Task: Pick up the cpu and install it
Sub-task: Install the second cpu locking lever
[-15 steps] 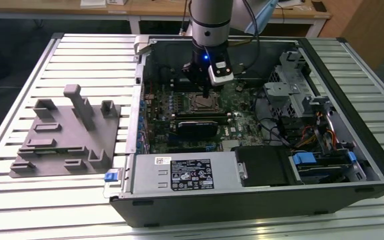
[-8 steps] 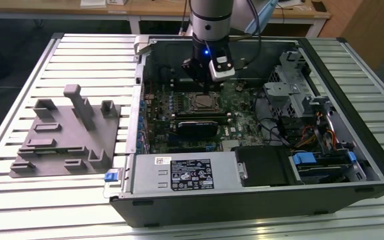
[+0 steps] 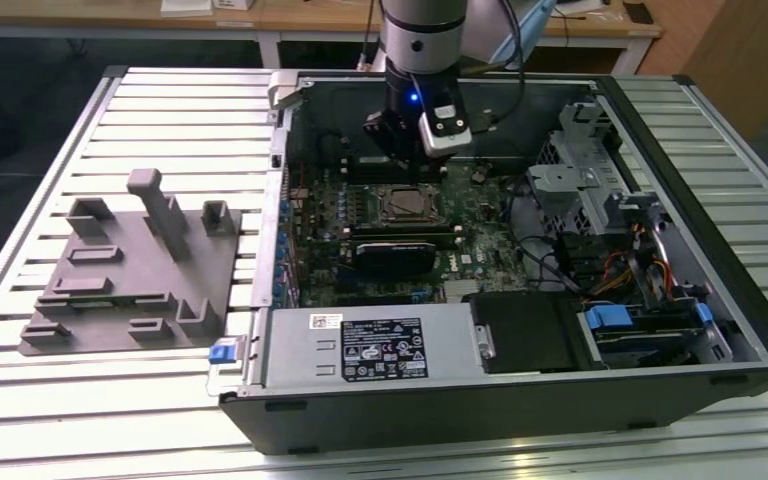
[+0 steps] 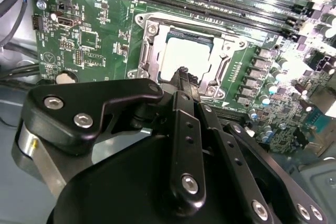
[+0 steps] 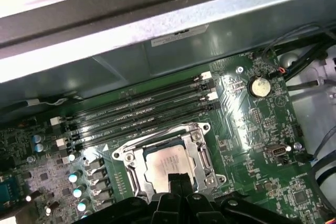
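gripper (image 4: 181,72): fingers pressed together with nothing between them, tips just above the near edge of the chip in both wrist views.
cpu (image 4: 185,57): silvery square already lying inside the socket frame (image 4: 149,51) on the motherboard (image 4: 79,40); looks flat and square to the frame (corners partly hidden by the fingers, so seating is a judgement).
task state: chip appears placed; the frame looks open around it, clamp state unclear.
risk, contact: tips sit so close over the chip that a small sideways drift could nudge it off its seat and bend pins underneath.
risk, tilt: if one corner is riding on the frame, any downward press would load it unevenly.
memory slots (image 5: 142,109): just beyond the socket, empty; long latches near the arm's path could snag a finger link.
case wall (image 5: 157,24): far side, close behind the slots, leaves little room for the wrist.
grey fixture plate (image 3: 131,270): on the table at the exterior view's left, well apart from the case.
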You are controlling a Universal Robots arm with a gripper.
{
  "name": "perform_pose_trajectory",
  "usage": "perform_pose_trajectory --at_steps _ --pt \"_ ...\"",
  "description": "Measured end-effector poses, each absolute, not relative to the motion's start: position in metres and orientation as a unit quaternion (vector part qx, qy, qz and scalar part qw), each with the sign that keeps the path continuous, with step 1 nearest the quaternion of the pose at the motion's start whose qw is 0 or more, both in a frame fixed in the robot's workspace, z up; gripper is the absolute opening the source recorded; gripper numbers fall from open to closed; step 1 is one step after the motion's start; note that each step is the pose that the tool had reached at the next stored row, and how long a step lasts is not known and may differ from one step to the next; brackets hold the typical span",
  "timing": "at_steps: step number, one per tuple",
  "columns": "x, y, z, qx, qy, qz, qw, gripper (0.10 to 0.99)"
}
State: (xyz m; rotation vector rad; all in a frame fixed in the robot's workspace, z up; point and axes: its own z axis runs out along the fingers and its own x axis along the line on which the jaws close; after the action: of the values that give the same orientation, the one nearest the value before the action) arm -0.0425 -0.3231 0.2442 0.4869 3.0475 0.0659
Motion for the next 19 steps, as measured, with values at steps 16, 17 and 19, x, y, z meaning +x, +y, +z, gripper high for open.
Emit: perform_pose_trajectory --at_steps 16,17,19 --pt "-0.043 -0.350 0.244 0.158 0.987 0.021 0.027 0.106" --pt "-0.043 -0.352 0.244 0.158 0.987 0.021 0.027 0.106" --pt "-0.043 -0.354 0.244 0.158 0.987 0.021 0.027 0.106"
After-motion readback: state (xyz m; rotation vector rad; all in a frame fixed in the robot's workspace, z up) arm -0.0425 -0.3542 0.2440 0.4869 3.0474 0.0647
